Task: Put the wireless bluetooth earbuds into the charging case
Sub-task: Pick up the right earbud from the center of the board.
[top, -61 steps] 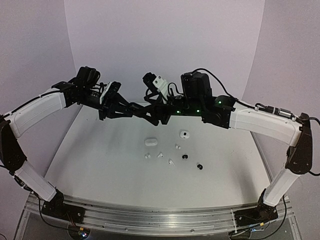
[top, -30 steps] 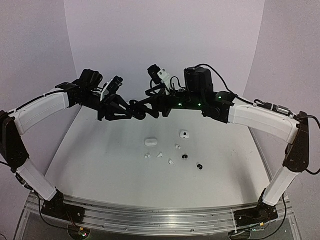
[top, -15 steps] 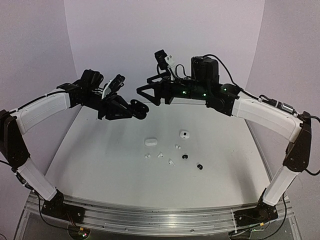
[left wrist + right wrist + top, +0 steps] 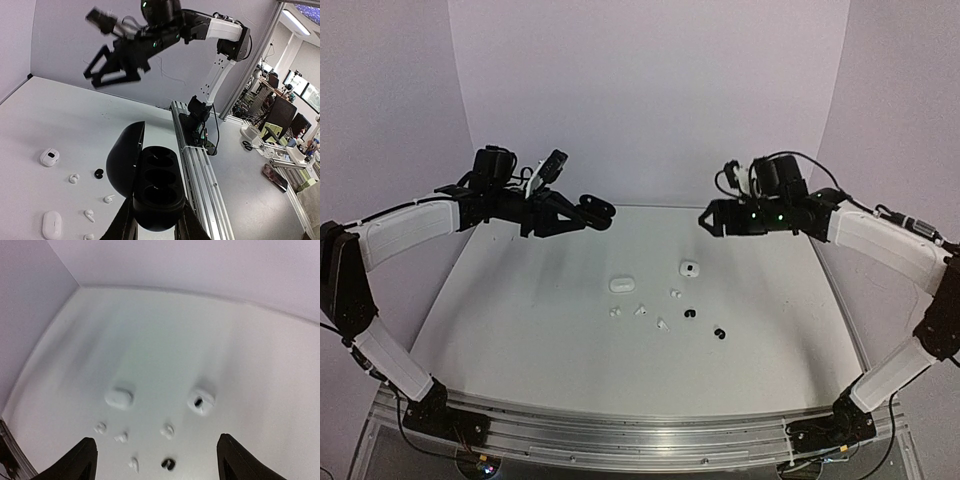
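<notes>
black case held up, earbuds down below

the left gripper is clamped on the open black case. the right gripper has its fingers spread and empty, with the earbuds well beneath them. probably best: descend straight over one black earbud, centre it between the fingers, and pinch gently.
</notes>
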Controlling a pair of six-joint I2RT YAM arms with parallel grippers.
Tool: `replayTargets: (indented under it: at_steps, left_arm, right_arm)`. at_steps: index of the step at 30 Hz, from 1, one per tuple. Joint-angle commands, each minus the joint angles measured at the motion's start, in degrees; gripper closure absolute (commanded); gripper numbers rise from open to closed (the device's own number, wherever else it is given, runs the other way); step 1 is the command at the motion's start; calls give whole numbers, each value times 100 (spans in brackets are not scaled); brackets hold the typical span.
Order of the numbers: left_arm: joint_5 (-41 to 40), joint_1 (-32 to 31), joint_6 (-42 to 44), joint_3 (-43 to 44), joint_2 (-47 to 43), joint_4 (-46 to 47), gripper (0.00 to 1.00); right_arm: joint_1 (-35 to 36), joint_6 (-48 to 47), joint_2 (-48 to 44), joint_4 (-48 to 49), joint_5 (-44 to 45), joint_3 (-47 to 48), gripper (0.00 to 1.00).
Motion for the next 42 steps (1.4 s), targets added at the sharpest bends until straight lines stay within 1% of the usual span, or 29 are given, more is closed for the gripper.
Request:
replayTargets:
  at_steps: [1, 5, 10, 12, 16, 18, 23, 26, 31, 39, 42]
  left_arm:
    - [-82, 21, -348, -204, -365, 724, 100]
    - [-79, 17, -350, -264, -418, 694, 100]
    - [-57, 21, -329, -355, -472, 680, 100]
    - [-47, 21, -325, -371, -479, 679, 100]
    - [-26, 21, -307, -387, -501, 679, 100]
    - [-31, 21, -282, -394, -514, 671, 100]
    - [-47, 21, -219, -410, -530, 643, 100]
    - [-46, 21, -197, -408, -516, 627, 100]
    - [-49, 19, -132, -381, -506, 581, 100]
    - [-63, 21, -30, -371, -487, 505, 100]
    - [-92, 21, 12, -371, -479, 497, 100]
  right_arm:
    - [-102, -164, 386, -1311, 60, -930, 20]
    - [-113, -408, 653, -1336, 164, -1421, 22]
    - [-158, -628, 1046, -1334, 116, -1524, 28]
    - [-194, -689, 1177, -1328, 98, -1513, 32]
    - [-264, -792, 1385, -1336, 69, -1513, 47]
    - [-276, -856, 1476, -1336, 58, -1547, 50]
    - [-276, -901, 1577, -1332, -85, -1583, 49]
    - [-272, -927, 1666, -1328, -323, -1541, 49]
    - [-274, -908, 1779, -1336, -583, -1565, 53]
    - [-237, -794, 1675, -1320, -854, -1610, 55]
    - [-173, -741, 1675, -1319, -860, -1661, 59]
